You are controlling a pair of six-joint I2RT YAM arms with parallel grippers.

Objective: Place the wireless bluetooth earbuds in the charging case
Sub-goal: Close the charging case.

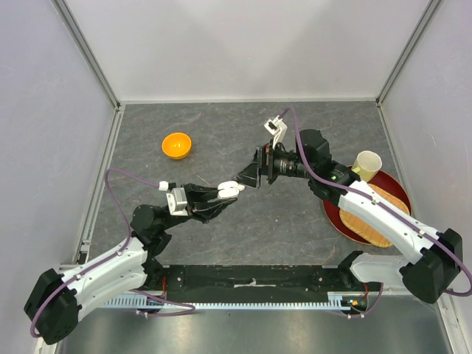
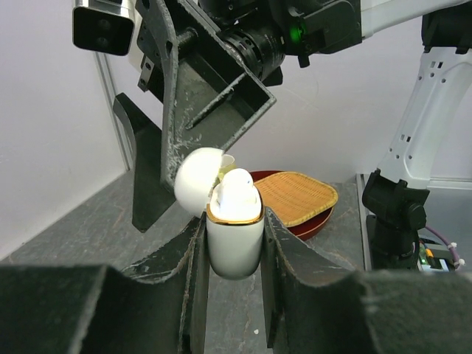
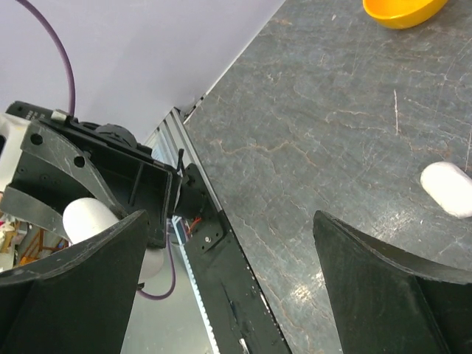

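Left wrist view: left gripper (image 2: 234,221) clamps the glossy white gold-rimmed charging case (image 2: 234,247) above the desk's (image 1: 221,133) middle, white plastic earbud (image 2: 237,188) standing proud inside. Right gripper (image 3: 228,221) gapes wide beside the lid (image 2: 198,181); a nudge could dislodge the earbud.

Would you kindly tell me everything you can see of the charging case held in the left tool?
The charging case is a small, glossy white plastic shell with rounded corners and a gold band around its mouth. It stands upright, held aloft, clamped at both sides by the left tool. Its domed lid is hinged open and tipped back. One white earbud pokes up out of it. The open right tool stands close behind the lid; contact is unclear.
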